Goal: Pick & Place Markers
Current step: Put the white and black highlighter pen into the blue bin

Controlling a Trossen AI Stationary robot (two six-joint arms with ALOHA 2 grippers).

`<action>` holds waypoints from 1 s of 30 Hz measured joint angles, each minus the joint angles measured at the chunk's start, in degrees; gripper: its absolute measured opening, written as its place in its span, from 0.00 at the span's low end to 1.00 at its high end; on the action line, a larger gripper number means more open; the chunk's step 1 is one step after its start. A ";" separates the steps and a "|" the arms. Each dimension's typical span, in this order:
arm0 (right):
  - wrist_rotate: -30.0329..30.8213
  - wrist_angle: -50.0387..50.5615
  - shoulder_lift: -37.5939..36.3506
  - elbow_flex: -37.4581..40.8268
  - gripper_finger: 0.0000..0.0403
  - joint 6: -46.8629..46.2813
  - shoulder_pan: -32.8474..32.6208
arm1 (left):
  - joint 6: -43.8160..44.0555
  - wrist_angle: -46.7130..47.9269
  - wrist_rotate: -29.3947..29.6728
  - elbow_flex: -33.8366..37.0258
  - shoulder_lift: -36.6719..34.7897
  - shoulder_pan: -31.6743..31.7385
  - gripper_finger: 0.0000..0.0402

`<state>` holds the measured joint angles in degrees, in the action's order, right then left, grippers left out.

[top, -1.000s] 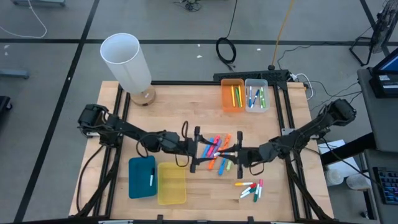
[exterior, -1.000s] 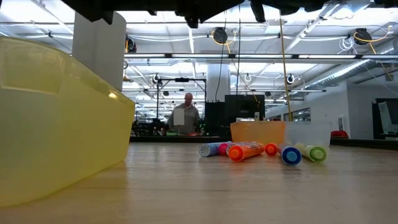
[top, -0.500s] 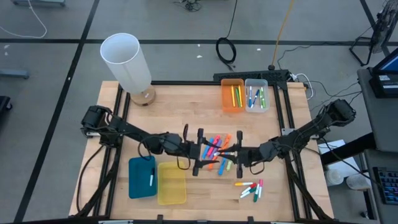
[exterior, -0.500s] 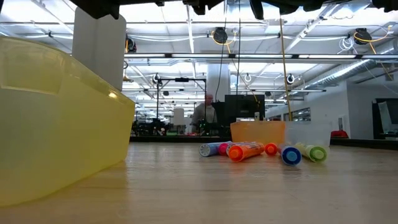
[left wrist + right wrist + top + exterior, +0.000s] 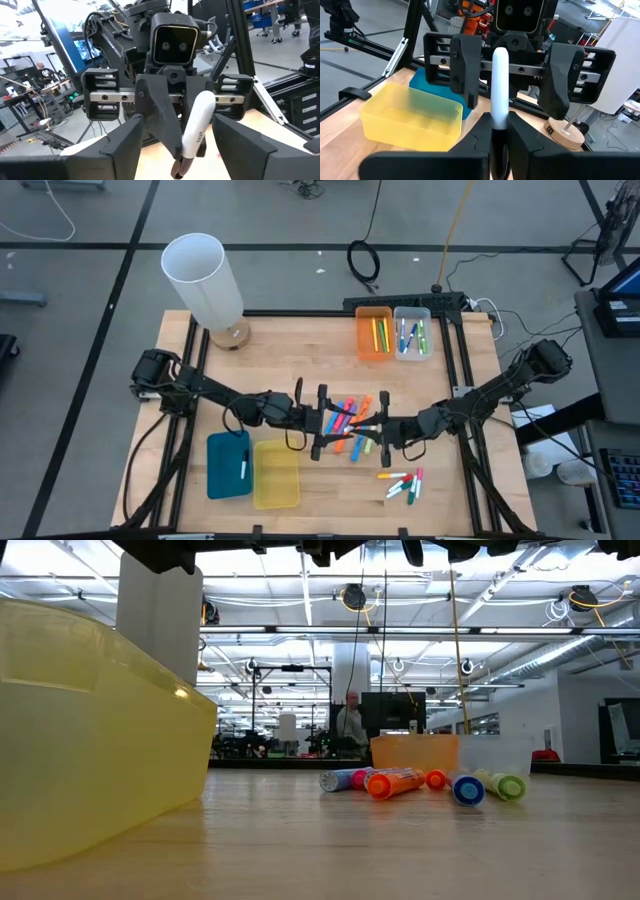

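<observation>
A pile of coloured markers [image 5: 350,425] lies on the wooden table's middle and also shows in the low view [image 5: 395,782]. Above the pile, my right gripper [image 5: 496,145] is shut on a white-bodied marker [image 5: 499,85] with a dark end. My left gripper [image 5: 185,146] faces it from the table's left and is open. Its fingers [image 5: 465,65] stand on either side of that marker [image 5: 197,125] without touching it. A few thin markers [image 5: 405,483] lie at the near right. My right gripper pinches the white marker's dark lower end [image 5: 498,132] between its two fingertips. It comes in level from the table's right. The marker stands up from the fingers, slightly tilted, with its rounded white end [image 5: 500,54] on top. It is lifted clear above the pile.
An orange bin [image 5: 374,332] and a clear bin [image 5: 411,332], both holding markers, stand at the far edge. A teal bin [image 5: 228,465] with one white marker and a yellow bin [image 5: 276,474] sit at the near left. A white cylinder on a wooden foot [image 5: 205,280] stands at the far left.
My left gripper has edged slightly toward the table's right edge, closer to the held marker. Beyond the table a person has walked to the right.
</observation>
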<state>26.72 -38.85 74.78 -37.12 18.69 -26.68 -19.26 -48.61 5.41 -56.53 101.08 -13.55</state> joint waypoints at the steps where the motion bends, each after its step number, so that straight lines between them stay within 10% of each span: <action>1: 0.00 -0.02 0.00 0.00 0.05 0.12 0.00 | -0.14 -0.02 0.00 0.00 0.00 0.03 0.58; 15: -0.40 -0.26 0.24 -0.07 0.05 -0.60 -0.02 | 0.87 -1.14 -8.78 0.07 0.00 1.30 0.09; 30: -1.19 2.92 0.33 -0.11 0.23 -6.85 0.34 | 4.15 5.63 -4.11 0.09 -4.89 -0.74 0.10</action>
<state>25.53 -35.93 75.11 -37.23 11.83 -26.33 -15.11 -42.98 1.29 -56.44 96.19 -14.28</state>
